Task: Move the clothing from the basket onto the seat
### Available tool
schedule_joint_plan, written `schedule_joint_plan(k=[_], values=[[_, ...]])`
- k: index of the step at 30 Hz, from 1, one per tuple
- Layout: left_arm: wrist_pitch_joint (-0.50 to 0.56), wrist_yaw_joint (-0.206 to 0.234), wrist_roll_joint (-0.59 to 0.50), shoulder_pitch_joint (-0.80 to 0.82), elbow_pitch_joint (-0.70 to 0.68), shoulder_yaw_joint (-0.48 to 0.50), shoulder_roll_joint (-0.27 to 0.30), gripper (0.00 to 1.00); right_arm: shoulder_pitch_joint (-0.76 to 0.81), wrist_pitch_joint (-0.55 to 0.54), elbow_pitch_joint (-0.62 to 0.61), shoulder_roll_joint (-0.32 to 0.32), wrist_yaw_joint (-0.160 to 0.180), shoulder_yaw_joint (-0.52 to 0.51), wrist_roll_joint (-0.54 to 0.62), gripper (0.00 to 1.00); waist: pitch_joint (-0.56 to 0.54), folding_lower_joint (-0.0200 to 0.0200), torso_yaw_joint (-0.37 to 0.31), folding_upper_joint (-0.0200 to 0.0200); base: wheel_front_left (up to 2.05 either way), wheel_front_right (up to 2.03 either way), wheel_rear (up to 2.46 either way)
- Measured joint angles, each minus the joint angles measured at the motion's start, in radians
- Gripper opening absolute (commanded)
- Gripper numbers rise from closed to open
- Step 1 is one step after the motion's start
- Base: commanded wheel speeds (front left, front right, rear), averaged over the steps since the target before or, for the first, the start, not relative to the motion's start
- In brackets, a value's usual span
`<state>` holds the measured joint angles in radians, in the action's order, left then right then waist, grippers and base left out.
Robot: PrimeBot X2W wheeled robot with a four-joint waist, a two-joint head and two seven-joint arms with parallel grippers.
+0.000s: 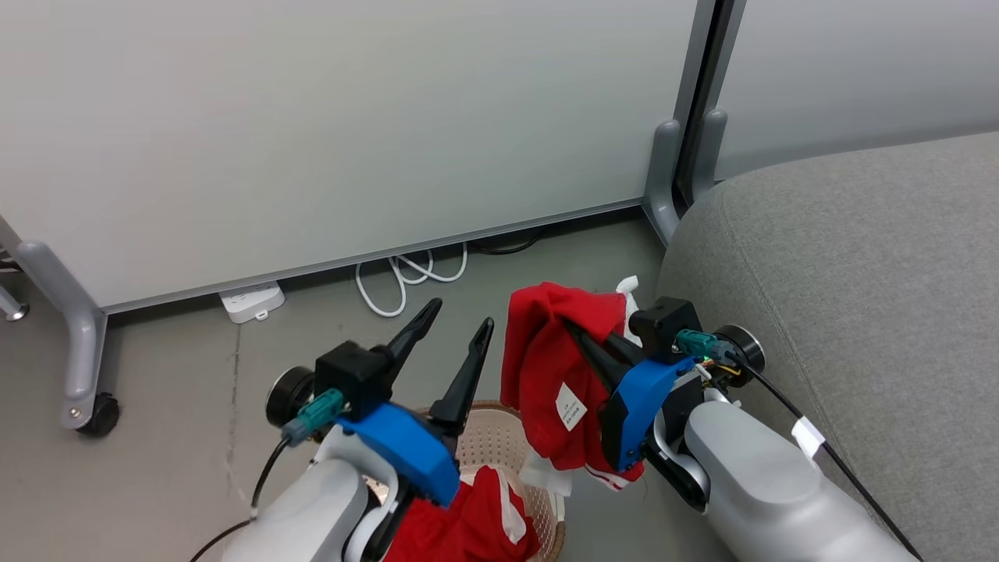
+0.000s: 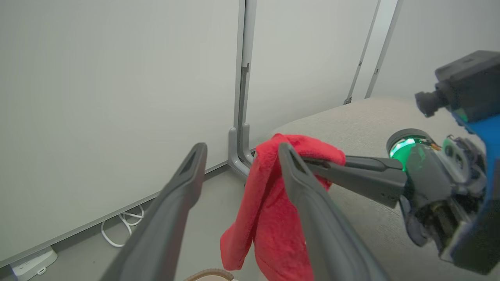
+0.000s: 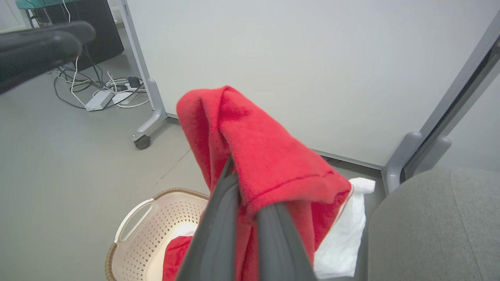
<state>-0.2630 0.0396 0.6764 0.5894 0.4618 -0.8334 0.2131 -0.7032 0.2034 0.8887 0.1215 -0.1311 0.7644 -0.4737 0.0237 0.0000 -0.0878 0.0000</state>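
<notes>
Red garment (image 1: 538,367), pinched in the closed right hand (image 1: 576,334) and hung clear above the basket (image 1: 499,441) just beside the seat (image 1: 858,273), apparently for carrying across; left hand (image 1: 460,314) open, empty; second red garment (image 1: 460,523) lying in basket.

basket (image 1: 499,441) partly hidden behind left forearm (image 1: 304,515), clothing tag (image 1: 570,406) unreadable, seat (image 1: 858,297) cropped

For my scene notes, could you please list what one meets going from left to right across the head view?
Caster wheel → power strip → left gripper, open → hanging red garment → grey seat.
</notes>
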Motion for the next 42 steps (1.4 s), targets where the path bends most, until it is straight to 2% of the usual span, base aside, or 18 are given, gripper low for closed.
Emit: schedule_joint_plan(k=[7,16,31,42], values=[[0.0,-0.034,-0.133,-0.192,-0.119,0.17,0.02,1.0,0.002,0.001,-0.007,0.01,0.0,-0.031,0.012,0.0,0.007,0.0001,0.012,0.0,0.0,0.0,0.0],[0.0,-0.075,-0.231,-0.342,-0.135,0.314,-0.011,1.0,0.022,-0.009,-0.026,0.013,0.0,-0.059,0.027,0.0,0.002,0.0001,0.025,0.0,0.0,0.0,0.0],[0.0,-0.136,-0.318,-0.377,-0.105,0.416,-0.068,1.0,0.05,-0.036,-0.066,0.013,0.0,-0.086,0.052,0.0,0.007,0.0001,0.015,0.0,0.0,0.0,0.0],[0.0,-0.154,-0.354,-0.386,-0.106,0.454,-0.087,1.0,0.049,-0.042,-0.091,0.016,0.0,-0.114,0.068,0.0,0.032,0.0,-0.093,0.0,0.0,0.0,0.0]])
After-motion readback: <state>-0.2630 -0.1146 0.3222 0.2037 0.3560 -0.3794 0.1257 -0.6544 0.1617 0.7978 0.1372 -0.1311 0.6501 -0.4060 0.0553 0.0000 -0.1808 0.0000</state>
